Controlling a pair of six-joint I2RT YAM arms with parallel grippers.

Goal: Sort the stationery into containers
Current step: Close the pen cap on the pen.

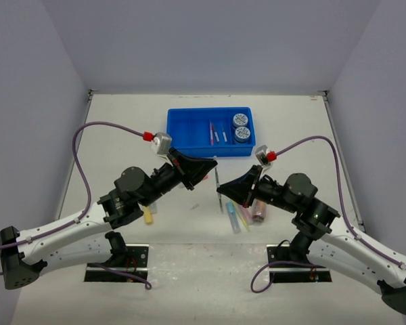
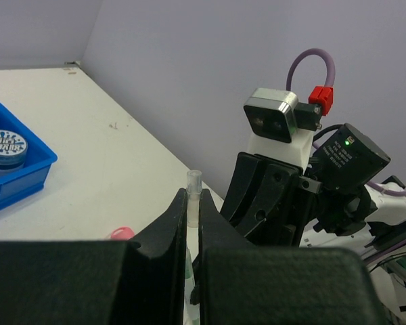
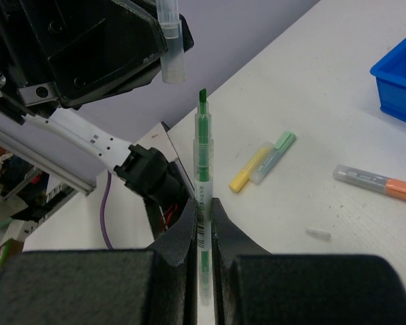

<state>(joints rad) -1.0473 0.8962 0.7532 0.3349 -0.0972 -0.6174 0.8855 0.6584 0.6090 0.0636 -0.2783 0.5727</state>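
Note:
My right gripper (image 1: pixel 222 191) (image 3: pixel 203 206) is shut on an uncapped green marker (image 3: pixel 203 162) and holds it off the table, its tip pointing at my left gripper. My left gripper (image 1: pixel 211 165) (image 2: pixel 193 204) is shut on a clear marker cap (image 2: pixel 193 193), also seen in the right wrist view (image 3: pixel 169 44), a short gap from the marker tip. The blue tray (image 1: pixel 186 128) (image 2: pixel 27 172) sits behind them with two patterned discs (image 1: pixel 241 126) (image 2: pixel 5 145) and thin pens (image 1: pixel 215 133) in it.
Loose on the table: yellow marker (image 3: pixel 247 172), pale green marker (image 3: pixel 277 150), orange marker (image 3: pixel 382 184), a small white cap (image 3: pixel 319 234). Blue and yellow markers (image 1: pixel 238 217) and the pink tube (image 1: pixel 259 210) lie under my right arm. Another yellow marker (image 1: pixel 147 215) lies by my left arm.

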